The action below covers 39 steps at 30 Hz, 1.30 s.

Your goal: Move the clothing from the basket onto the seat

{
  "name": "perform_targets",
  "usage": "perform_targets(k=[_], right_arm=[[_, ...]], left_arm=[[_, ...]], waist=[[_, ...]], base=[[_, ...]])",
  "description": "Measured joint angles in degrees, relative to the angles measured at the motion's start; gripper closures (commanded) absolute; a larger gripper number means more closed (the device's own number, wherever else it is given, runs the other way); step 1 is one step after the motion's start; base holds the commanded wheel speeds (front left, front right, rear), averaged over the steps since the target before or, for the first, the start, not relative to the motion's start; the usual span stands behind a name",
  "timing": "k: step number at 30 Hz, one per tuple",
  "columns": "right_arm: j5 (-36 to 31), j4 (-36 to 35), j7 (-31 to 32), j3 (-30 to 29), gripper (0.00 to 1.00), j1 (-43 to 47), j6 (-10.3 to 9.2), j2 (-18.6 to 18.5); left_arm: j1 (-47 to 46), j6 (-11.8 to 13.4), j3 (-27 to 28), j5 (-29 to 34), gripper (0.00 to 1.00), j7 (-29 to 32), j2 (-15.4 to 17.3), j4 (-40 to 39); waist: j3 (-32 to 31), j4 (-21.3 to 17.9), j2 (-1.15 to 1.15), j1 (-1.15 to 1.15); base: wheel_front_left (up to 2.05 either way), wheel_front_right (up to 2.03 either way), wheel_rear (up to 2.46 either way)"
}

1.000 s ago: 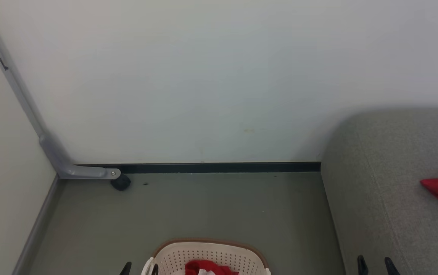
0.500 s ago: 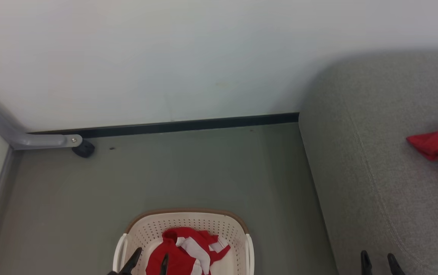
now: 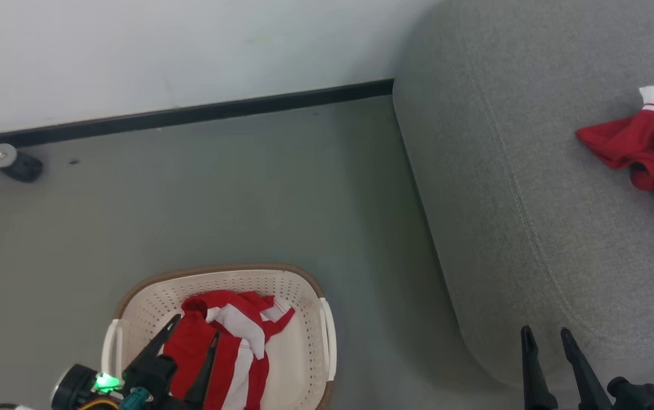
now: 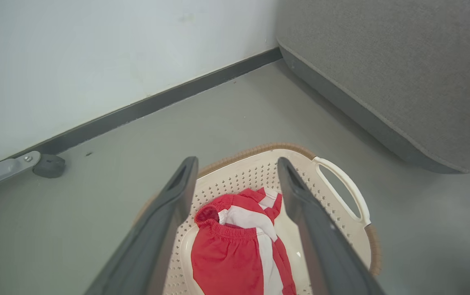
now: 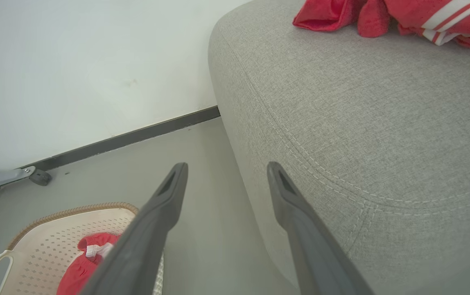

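Note:
A cream basket [image 3: 304, 319] with a brown rim stands on the floor at the lower left. Red-and-white clothing [image 3: 230, 347] lies crumpled inside it. My left gripper [image 3: 195, 331] hangs open just above that clothing [image 4: 235, 246], its fingers apart with nothing between them, in the left wrist view [image 4: 237, 162] too. The grey seat [image 3: 532, 188] fills the right side, and another red garment [image 3: 640, 148] lies on it near the right edge. My right gripper [image 3: 546, 333] stands open over the seat's front corner [image 5: 341, 164], holding nothing.
A pale wall with a dark baseboard [image 3: 190, 114] runs along the back. A grey metal bracket with a black caster [image 3: 19, 166] sits at the far left by the wall. Grey floor [image 3: 247, 199] lies between basket and seat.
The head camera has tilted down and turned, so basket and seat show more fully. My left gripper has come further into view over the basket's clothing. Both grippers stay open.

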Motion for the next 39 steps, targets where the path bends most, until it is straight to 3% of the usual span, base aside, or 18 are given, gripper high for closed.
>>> perform_targets(k=[17,39], right_arm=[[-0.62,0.65,0.0,2.31,0.0,-3.81,0.09,1.07],[0.52,-0.75,0.0,7.86,0.0,-6.86,-0.49,1.47]], left_arm=[[-10.27,-0.43,-2.09,6.16,0.0,0.41,6.79,9.73],[-24.04,-0.45,-4.85,10.07,0.0,15.93,9.44,25.68]], waist=[[12.7,-8.97,0.0,-0.01],[24.58,-14.32,0.0,-0.01]], base=[[0.0,0.0,0.0],[0.0,0.0,0.0]])
